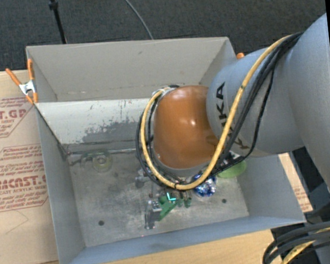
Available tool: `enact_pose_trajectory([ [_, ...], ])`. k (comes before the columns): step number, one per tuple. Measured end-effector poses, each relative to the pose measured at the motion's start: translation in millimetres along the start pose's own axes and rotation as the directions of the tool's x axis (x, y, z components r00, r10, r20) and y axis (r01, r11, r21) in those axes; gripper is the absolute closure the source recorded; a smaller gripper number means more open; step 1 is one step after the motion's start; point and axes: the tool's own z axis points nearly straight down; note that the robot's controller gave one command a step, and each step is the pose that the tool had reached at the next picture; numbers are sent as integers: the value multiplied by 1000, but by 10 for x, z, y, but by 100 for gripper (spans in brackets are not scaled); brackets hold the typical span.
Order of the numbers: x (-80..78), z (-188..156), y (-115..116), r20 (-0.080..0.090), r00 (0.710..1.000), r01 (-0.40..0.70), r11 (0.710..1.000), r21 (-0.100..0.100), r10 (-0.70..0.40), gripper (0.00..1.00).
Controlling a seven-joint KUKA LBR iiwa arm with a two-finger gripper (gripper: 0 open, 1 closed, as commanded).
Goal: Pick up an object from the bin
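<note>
low over the floor of the scuffed grey metal bin [101, 195], near its front wall, the gripper [161, 210] hangs under the arm's glossy orange cover [179, 127], right at a small dark green angular piece [178, 202]. whether it is apart or together i cannot tell. this looks like the reaching step; next comes a firm close, then a straight lift. a crinkled blue-and-white thing [206, 189] lies just beside.

1. Even, fairly bright light from above; the bin [128, 64] is palest on its far wall.
2. A soft sheen lies on the orange cover [179, 127].
3. The arm [291, 96] shades the floor beneath it.
</note>
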Motion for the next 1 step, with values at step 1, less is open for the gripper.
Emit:
enact_pose_trajectory([
  [1, -140, 874, -627, 9, 997, 77, 997, 0, -77, 0],
])
